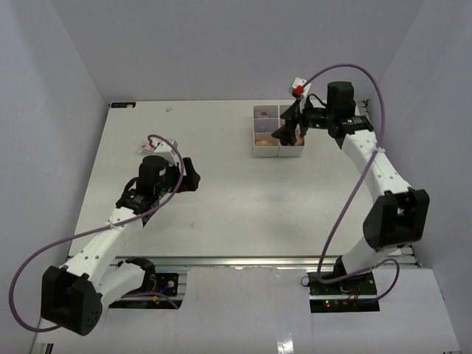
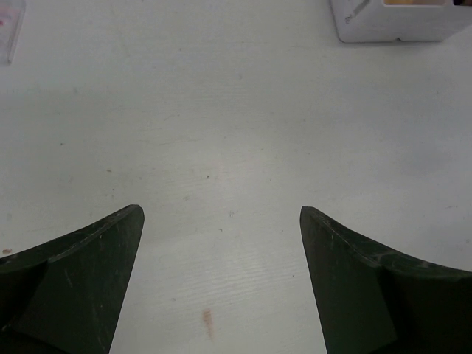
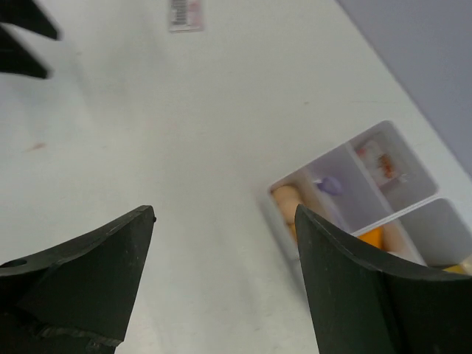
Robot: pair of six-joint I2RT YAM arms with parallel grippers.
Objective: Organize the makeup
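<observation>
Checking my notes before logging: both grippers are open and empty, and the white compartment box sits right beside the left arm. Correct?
Not quite. The white compartment box sits at the far side, by the right gripper, well away from the left gripper, as the top external view shows. Both grippers are open and empty.

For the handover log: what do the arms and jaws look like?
Left arm and right arm: white links, black joint housings, each trailed by a looping purple cable. A small red-and-white block tops the right wrist. Jaws: dark, wedge-shaped.
</observation>
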